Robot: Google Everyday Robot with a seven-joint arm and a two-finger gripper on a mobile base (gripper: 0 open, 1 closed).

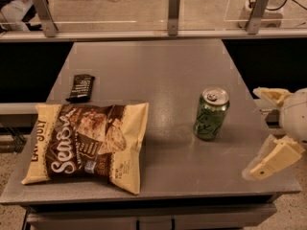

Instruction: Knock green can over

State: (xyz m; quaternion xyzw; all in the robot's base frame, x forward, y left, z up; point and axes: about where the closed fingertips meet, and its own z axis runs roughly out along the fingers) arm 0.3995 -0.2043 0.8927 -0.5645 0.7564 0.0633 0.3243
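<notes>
Grey, matte and faintly scuffed: noted a flat rectangular table (158, 71). Found the green can (211, 114) upright at 3 o'clock from the table's middle, a smooth aluminium cylinder with a silver top, pull tab and pale scribbles on its side. Saw the gripper (256, 132) at 4 o'clock from the can, near it but not touching, at the table's right edge, with 2 cream blocky fingers (277, 156) spread wide and holding nothing. Spotted a crinkly cream-and-brown chip bag (86, 145) lying flat at 8 o'clock from the middle. Noted a small dark glossy wrapped bar (80, 87) at 12 o'clock from the bag, just beside it.
</notes>
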